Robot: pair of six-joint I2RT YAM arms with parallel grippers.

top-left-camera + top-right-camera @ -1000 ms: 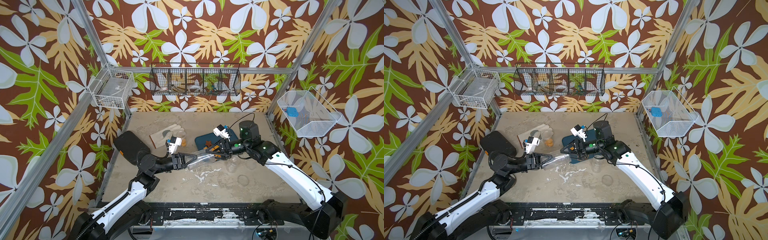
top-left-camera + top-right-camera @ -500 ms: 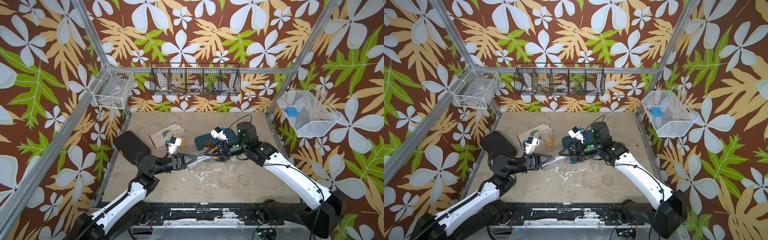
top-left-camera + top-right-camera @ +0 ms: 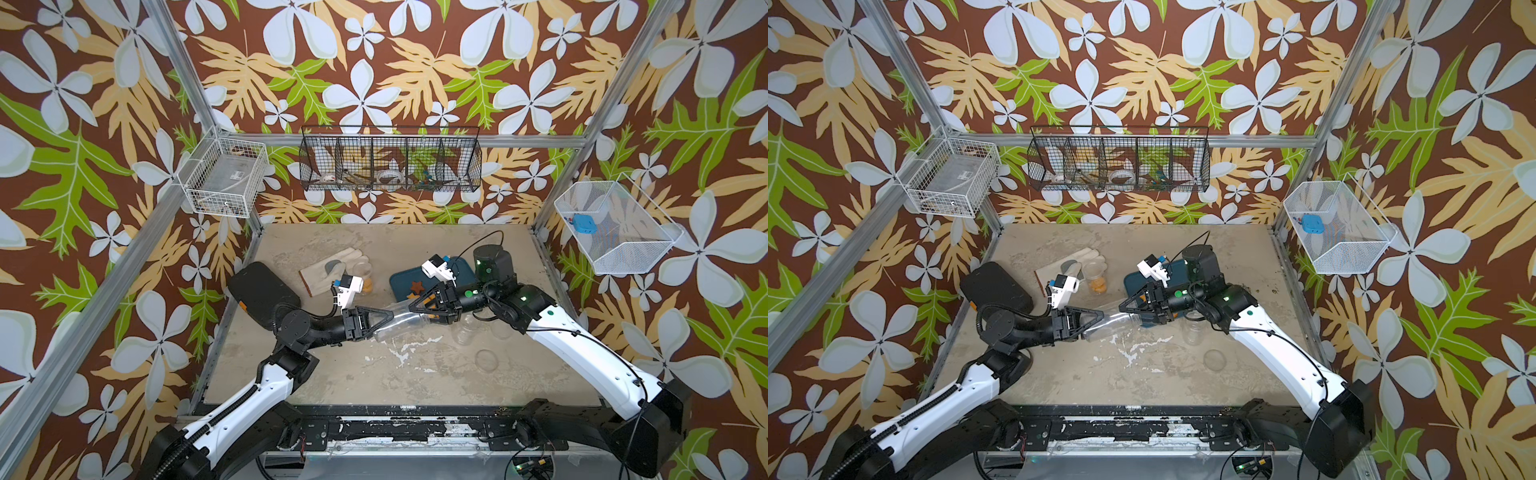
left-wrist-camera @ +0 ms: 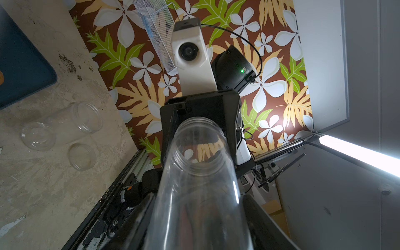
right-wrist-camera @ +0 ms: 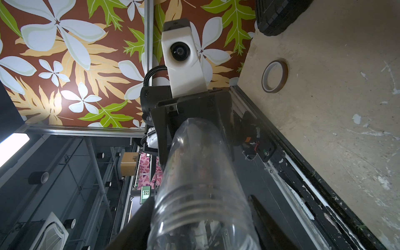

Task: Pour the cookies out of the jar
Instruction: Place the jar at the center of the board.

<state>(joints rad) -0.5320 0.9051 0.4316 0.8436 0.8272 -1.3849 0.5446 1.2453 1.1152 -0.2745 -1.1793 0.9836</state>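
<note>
- Left tool (image 3: pixel 387 316) is clenched on the base end of the jar (image 3: pixel 400 323) and carries it clear of the tabletop (image 3: pixel 374 374).
- Right tool (image 3: pixel 412 308) has its jaws on either side of the jar's threaded mouth end, close against it. Whether they truly clamp I cannot tell.
- Jar lies nearly level, with its long axis running straight from one tool to the other and its mouth toward the right arm. Both wrist views show it see-through and, as far as I can judge, empty.
- Cookies (image 3: pixel 417 286) lie on the blue tray (image 3: pixel 400 279), just beyond the jar's mouth end, on the right tool's side. A brown star is plain; the rest are partly hidden by that tool.
- Pouring looks done, so the next move likely turns on that shared axis: whichever tool lets go, the other must bear a long jar by one end. The right arm is nearer the tray and the mouth.
</note>
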